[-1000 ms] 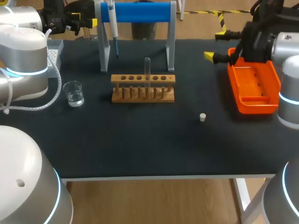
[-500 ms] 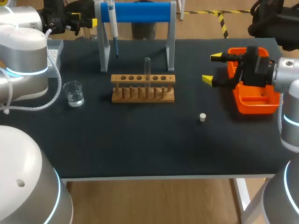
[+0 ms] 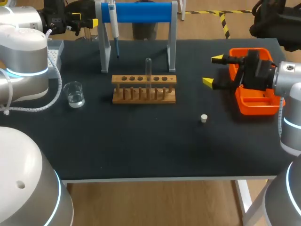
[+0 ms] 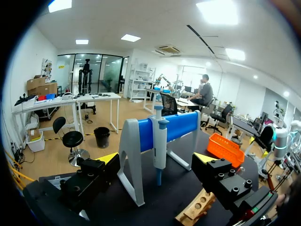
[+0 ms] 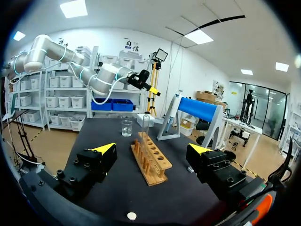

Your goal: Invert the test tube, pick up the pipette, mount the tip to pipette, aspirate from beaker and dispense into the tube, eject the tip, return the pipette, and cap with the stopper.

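Right gripper (image 3: 212, 70) has its two yellow fingers spread wide and holds nothing. It hangs over the table (image 3: 141, 141), just beside the orange tray (image 3: 258, 109). Ahead of it stands the wooden rack (image 3: 144, 89). The test tube (image 3: 148, 70) sits in the rack near the middle, straight up and down. I cannot tell which end of the tube is open. The small white stopper (image 3: 204, 118) lies on the table near the right gripper, on the side closer to the robot, and touches nothing. Past the rack from this gripper is the glass beaker (image 3: 74, 94) with a little clear liquid in it. Left gripper (image 4: 155, 157) is open wide too and holds nothing. The pipette (image 4: 160, 139) hangs right ahead of it on the blue stand (image 4: 181, 126), long way up and down, thin end pointing down.
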Motion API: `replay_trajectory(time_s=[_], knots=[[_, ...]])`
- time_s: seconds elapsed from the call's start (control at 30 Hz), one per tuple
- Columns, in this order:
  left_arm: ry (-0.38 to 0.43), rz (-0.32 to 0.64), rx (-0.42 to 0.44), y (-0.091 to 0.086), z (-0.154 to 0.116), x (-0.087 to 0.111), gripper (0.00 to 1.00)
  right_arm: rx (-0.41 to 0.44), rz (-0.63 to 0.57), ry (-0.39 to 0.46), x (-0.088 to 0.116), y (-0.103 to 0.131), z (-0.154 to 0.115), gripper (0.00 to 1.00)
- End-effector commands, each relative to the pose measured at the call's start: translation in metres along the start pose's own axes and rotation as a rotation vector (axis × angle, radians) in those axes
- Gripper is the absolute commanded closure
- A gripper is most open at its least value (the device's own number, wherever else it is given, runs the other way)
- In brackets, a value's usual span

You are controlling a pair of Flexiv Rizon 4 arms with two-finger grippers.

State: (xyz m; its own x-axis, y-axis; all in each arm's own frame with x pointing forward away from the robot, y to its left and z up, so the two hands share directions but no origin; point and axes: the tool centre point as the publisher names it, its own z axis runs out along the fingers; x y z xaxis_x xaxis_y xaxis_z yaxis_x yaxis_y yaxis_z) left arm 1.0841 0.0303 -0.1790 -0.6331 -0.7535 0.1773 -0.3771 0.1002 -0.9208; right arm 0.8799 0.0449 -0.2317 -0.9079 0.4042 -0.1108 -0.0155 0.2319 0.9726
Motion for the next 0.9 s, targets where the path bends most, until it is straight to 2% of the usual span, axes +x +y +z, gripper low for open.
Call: replay_trajectory(time_s=[0.03,0.2,0.23,0.37,0.73,0.9], knots=[[-0.002,0.002,0.007,0.002,0.000,0.000,0.00,0.000,-0.001,-0.002,0.001,0.000,0.000,0.00],[-0.002,0.002,0.007,0.002,0.000,0.000,0.00,0.000,-0.001,-0.002,0.001,0.000,0.000,0.00],[0.013,0.010,0.027,0.004,-0.002,0.006,0.00,0.000,-0.001,-0.002,0.001,0.000,0.000,0.00],[0.019,0.043,0.054,0.015,-0.014,0.033,0.00,0.000,-0.001,-0.002,0.001,0.000,0.000,0.00],[0.083,0.158,0.134,0.067,-0.047,0.135,0.00,0.000,-0.001,-0.002,0.001,0.000,0.000,0.00],[0.106,0.217,0.111,0.085,-0.053,0.164,0.00,0.000,-0.001,-0.002,0.001,0.000,0.000,0.00]])
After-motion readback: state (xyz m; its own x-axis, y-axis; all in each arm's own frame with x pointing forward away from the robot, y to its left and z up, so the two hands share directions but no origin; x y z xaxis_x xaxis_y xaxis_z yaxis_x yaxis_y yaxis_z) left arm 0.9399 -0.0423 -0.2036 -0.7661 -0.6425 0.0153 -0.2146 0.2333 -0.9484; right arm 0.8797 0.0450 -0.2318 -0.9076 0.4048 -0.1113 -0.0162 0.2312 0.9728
